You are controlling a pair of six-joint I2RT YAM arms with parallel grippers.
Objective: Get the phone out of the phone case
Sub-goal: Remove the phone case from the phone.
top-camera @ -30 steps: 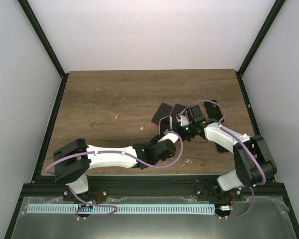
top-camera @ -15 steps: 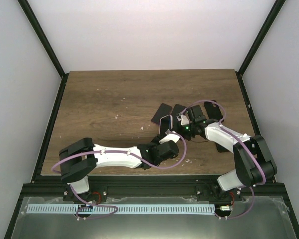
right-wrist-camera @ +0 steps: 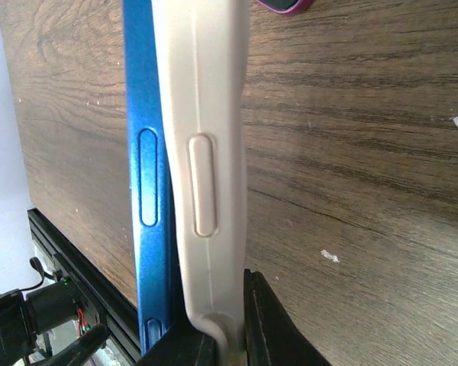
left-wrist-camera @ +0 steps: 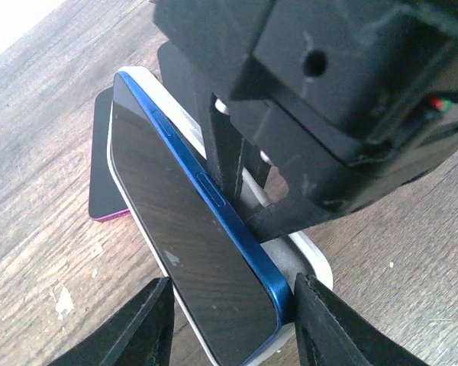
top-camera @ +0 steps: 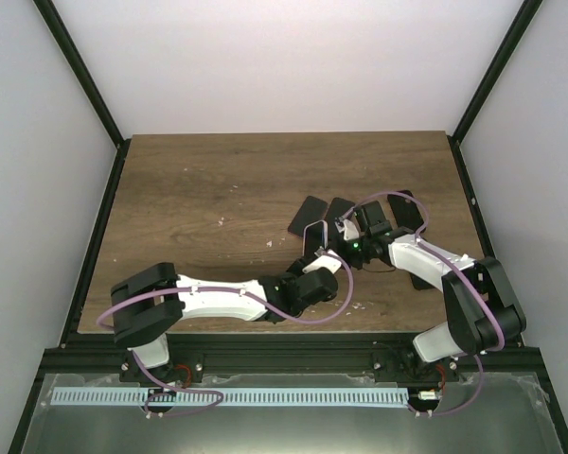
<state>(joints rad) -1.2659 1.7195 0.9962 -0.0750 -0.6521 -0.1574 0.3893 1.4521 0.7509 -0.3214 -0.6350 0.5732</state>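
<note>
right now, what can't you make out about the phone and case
- Top external: phone too small, crowded between left gripper and right gripper.
- Left wrist: right gripper covers much of the case; bottom edge cuts off the left gripper, hold unclear.
- Right wrist: own fingers hide the case's lower end.

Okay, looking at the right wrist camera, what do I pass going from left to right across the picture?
blue phone → pale phone case → purple-edged item at the top edge → bare wooden table
</note>
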